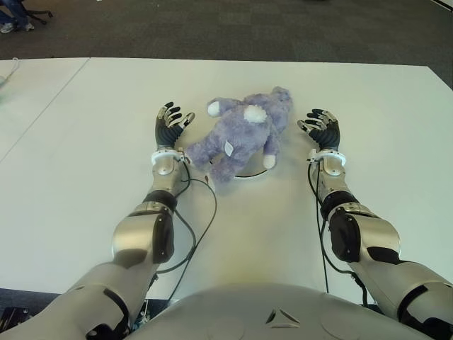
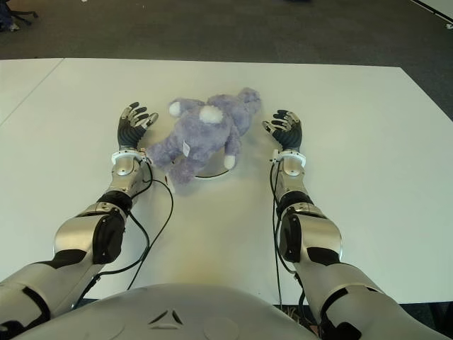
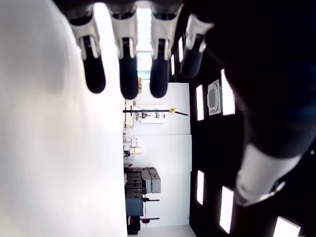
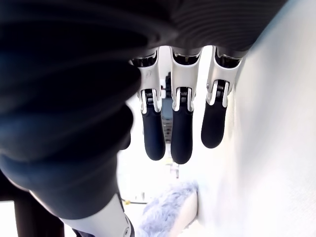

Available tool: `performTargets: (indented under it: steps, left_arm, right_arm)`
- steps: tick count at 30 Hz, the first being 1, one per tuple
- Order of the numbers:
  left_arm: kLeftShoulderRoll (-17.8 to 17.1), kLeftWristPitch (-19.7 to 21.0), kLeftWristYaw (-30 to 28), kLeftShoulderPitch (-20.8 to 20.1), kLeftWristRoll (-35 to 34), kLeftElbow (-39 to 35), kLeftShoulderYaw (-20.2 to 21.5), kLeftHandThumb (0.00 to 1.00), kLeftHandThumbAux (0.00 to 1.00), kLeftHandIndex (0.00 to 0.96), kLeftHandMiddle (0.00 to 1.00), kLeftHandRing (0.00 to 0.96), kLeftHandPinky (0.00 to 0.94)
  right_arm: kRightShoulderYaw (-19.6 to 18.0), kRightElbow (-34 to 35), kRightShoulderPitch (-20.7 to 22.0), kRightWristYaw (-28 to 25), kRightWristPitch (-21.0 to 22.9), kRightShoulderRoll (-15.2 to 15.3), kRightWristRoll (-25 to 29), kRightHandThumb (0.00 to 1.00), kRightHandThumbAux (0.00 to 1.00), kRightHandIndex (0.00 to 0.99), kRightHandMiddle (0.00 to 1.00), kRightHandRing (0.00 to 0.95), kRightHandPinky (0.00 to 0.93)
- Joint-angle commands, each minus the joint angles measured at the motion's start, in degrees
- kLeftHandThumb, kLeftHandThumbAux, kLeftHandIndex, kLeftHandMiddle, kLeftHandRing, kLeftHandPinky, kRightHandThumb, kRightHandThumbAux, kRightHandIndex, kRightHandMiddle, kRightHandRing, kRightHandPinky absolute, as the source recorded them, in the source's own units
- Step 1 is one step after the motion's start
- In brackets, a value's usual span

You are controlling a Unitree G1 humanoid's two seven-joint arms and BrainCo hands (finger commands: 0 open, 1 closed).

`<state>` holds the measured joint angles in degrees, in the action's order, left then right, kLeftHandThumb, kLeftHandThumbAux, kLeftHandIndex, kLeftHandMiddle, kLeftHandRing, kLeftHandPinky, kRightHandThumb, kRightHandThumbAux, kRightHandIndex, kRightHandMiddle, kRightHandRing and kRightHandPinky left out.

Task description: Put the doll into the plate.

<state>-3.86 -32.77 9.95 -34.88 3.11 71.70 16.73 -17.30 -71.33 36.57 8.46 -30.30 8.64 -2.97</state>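
A fluffy lilac doll (image 1: pixel 244 133) with white paws and a white patch on its back lies sprawled across a white plate (image 1: pixel 249 173), of which only a thin rim shows at its near side. My left hand (image 1: pixel 170 123) shows just left of the doll, fingers spread, holding nothing. On the doll's right side my right hand (image 1: pixel 322 127) is likewise open and apart from it. In the right wrist view the straight fingers (image 4: pixel 180 131) point past a patch of the doll's fur (image 4: pixel 170 205).
The white table (image 1: pixel 85 142) stretches wide on both sides, with a seam running along its left part. Dark carpet (image 1: pixel 233 28) lies beyond the far edge. Black cables (image 1: pixel 202 212) trail from both forearms over the table.
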Motion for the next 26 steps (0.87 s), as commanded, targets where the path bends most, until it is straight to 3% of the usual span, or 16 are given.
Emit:
performTargets:
  steps: [1, 12, 26]
  left_arm:
    - [2.62, 8.23, -0.8, 10.13, -0.62, 6.28, 0.29, 0.053, 0.818, 0.176, 0.248, 0.257, 0.275]
    - [2.27, 9.16, 2.16, 9.81, 2.15, 6.33, -2.16, 0.301, 0.872, 0.196, 0.268, 0.288, 0.328]
    - [2.26, 8.98, 3.67, 9.66, 2.6, 6.2, -3.55, 0.347, 0.866, 0.199, 0.282, 0.306, 0.354]
  right_arm:
    - [-0.35, -6.43, -10.11, 0.03, 5.18, -3.51, 0.51, 0.232, 0.923, 0.282, 0.332, 0.342, 0.329]
    - [-0.26, -6.44, -10.09, 0.05, 5.33, -3.53, 0.45, 0.202, 0.913, 0.277, 0.333, 0.344, 0.344]
    - [0.2, -6.44, -10.07, 0.7, 5.48, -3.5, 0.18, 0.2, 0.924, 0.285, 0.331, 0.341, 0.333]
